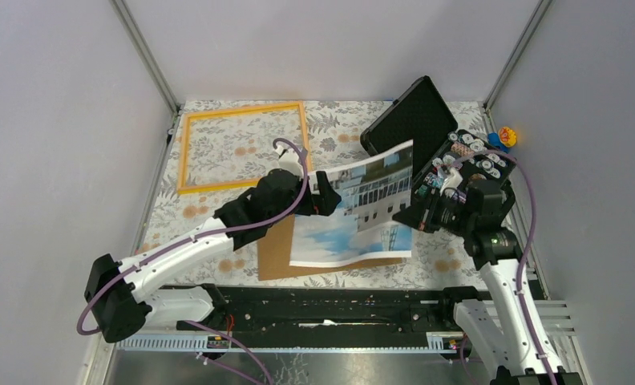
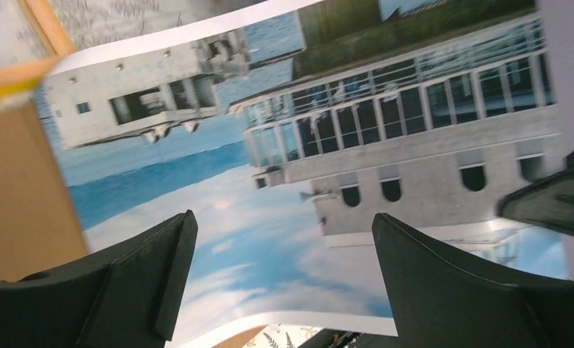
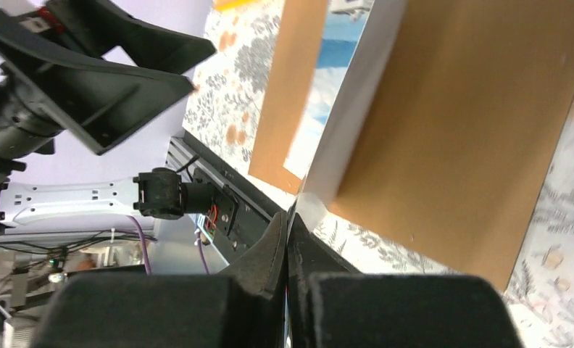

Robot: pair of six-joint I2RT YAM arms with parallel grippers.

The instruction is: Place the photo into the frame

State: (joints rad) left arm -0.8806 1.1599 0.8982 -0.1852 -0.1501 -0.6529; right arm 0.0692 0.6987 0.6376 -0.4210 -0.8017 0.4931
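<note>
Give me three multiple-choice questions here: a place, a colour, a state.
1. Where does the frame lie?
A. far left of the table
B. on the brown board
C. in the black case
2. What colour is the frame?
A. black
B. orange-yellow
C. white
3. How is the right hand?
A. open over the frame
B. open, holding nothing
C. shut on the photo's edge
Answers: 1 A, it lies flat at the far left; 2 B, its rim is orange-yellow; 3 C, it pinches the white border.

Plain pale-grey walls (image 1: 50, 120) close in on the left, top and right, with aluminium posts (image 1: 146, 56) running up the back corners. Centre of view, a floral tablecloth (image 1: 338, 128) lies evenly lit.
</note>
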